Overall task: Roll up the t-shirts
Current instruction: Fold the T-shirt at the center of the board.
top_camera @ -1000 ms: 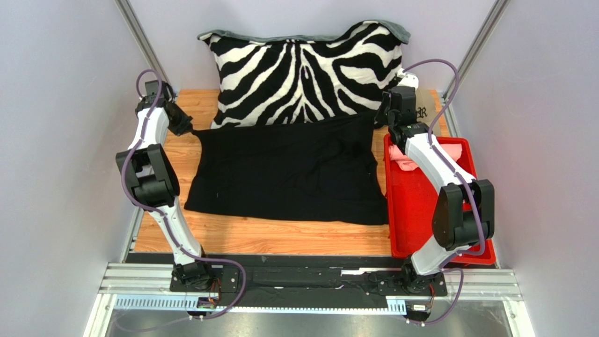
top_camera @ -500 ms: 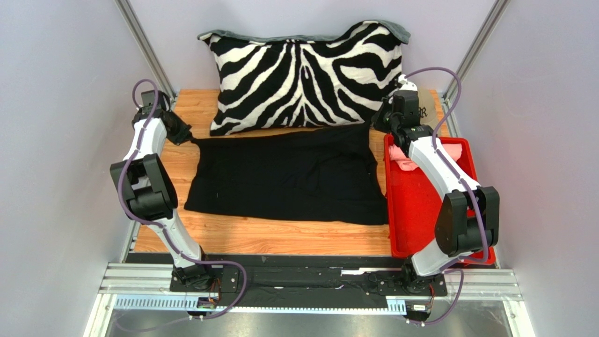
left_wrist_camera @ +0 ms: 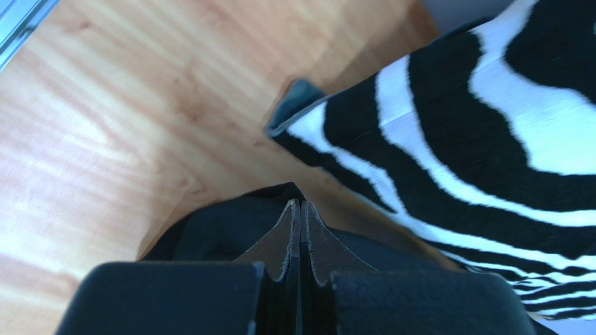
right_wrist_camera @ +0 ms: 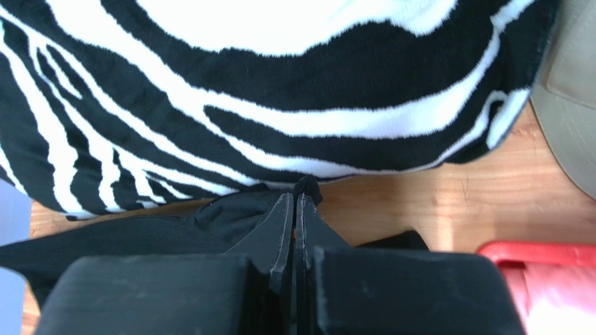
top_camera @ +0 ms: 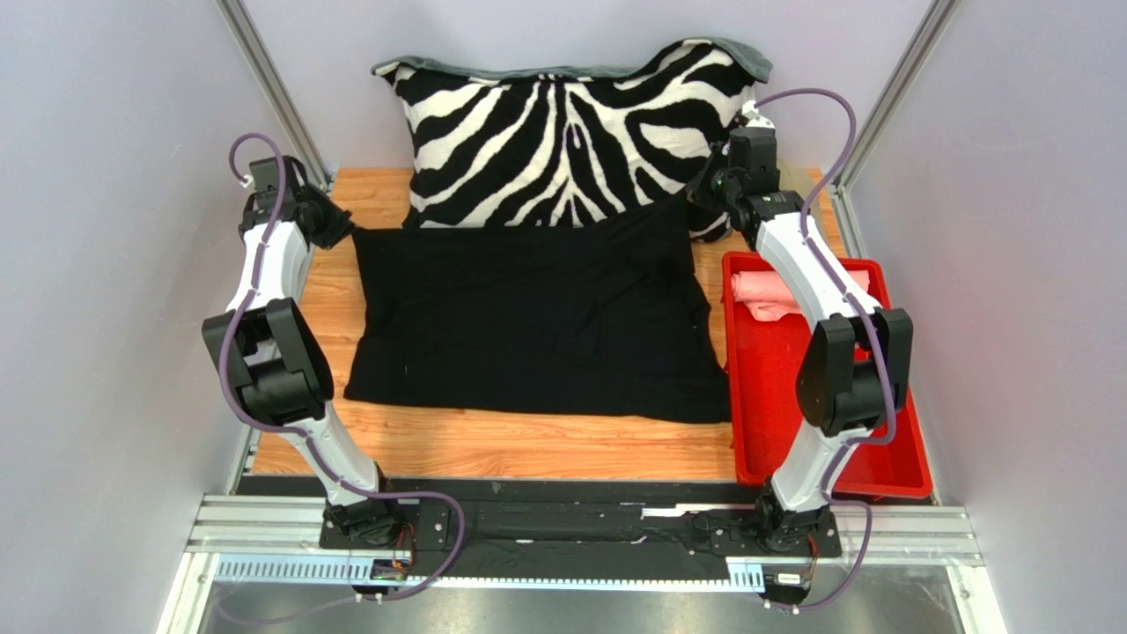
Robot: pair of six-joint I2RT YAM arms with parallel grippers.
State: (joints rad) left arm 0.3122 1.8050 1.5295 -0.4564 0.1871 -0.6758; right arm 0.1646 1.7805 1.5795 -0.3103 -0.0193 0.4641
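The black t-shirt [top_camera: 529, 317] lies spread on the wooden table, its far edge held taut against the zebra pillow. My left gripper [top_camera: 341, 227] is shut on the shirt's far left corner [left_wrist_camera: 231, 227]. My right gripper [top_camera: 699, 198] is shut on the far right corner [right_wrist_camera: 238, 213], a tuft of black cloth poking past the tips. The salmon pink t-shirt [top_camera: 791, 293] lies rolled up at the far end of the red tray [top_camera: 794, 410].
The zebra-striped pillow [top_camera: 569, 132] leans against the back wall just behind the shirt's far edge. A tan cap [right_wrist_camera: 570, 105] sits at the back right behind the right wrist. The wooden table [top_camera: 503, 443] shows in front of the shirt.
Both grippers have moved toward the back and a little to the left with the shirt's far corners, stretching the far edge straight up against the pillow. The pink shirt now shows more fully in the tray.
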